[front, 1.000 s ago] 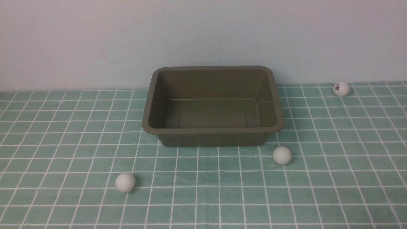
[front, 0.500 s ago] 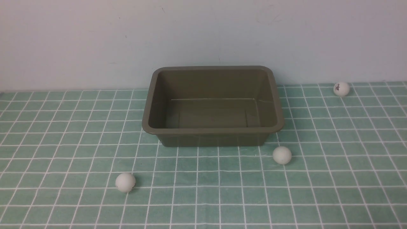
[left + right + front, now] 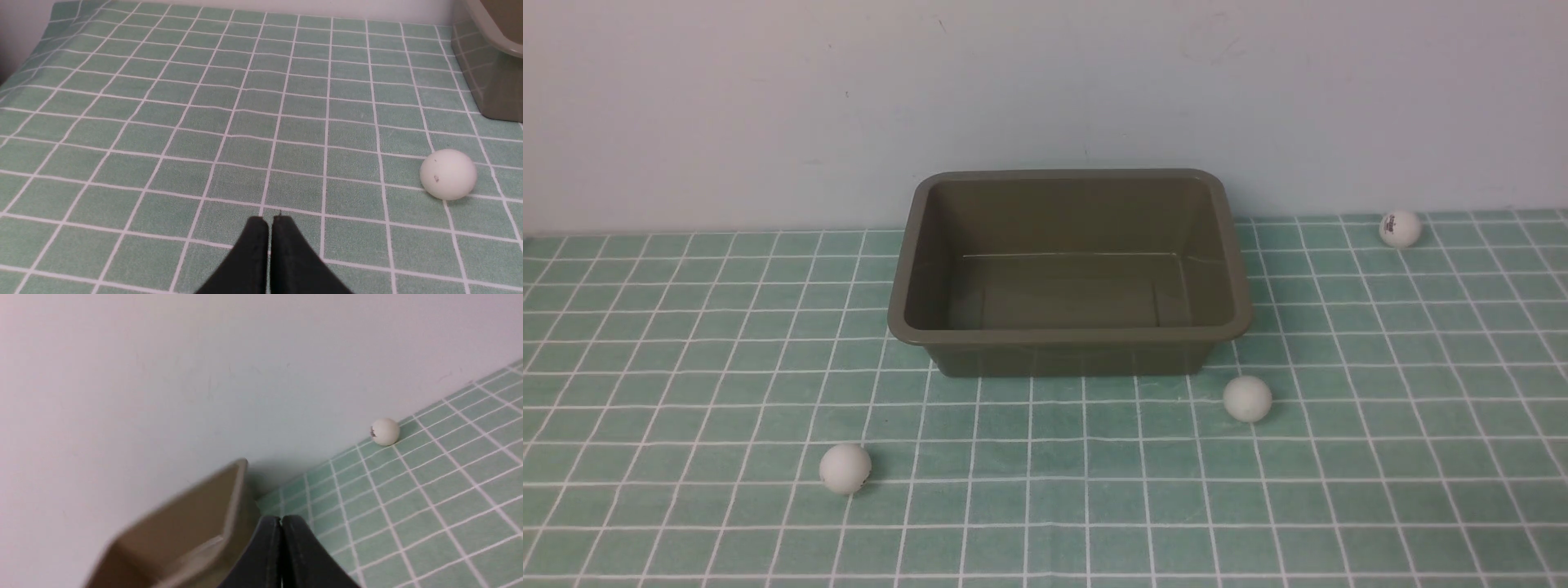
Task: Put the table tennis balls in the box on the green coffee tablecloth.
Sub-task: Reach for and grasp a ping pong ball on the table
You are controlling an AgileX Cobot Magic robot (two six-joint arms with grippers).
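Now, both grippers, left (image 3: 269, 220) and right (image 3: 281, 520), have their jaws together. The box (image 3: 1070, 336) sits near the cloth's (image 3: 1054, 457) far edge; one ball (image 3: 845, 469) lies left, another (image 3: 1247, 398) just right of the box, a third (image 3: 1400, 229) by the far edge, rightward.

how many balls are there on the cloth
3 in view: one front left, one near the box's front right corner, one with a logo far right, by the wall.
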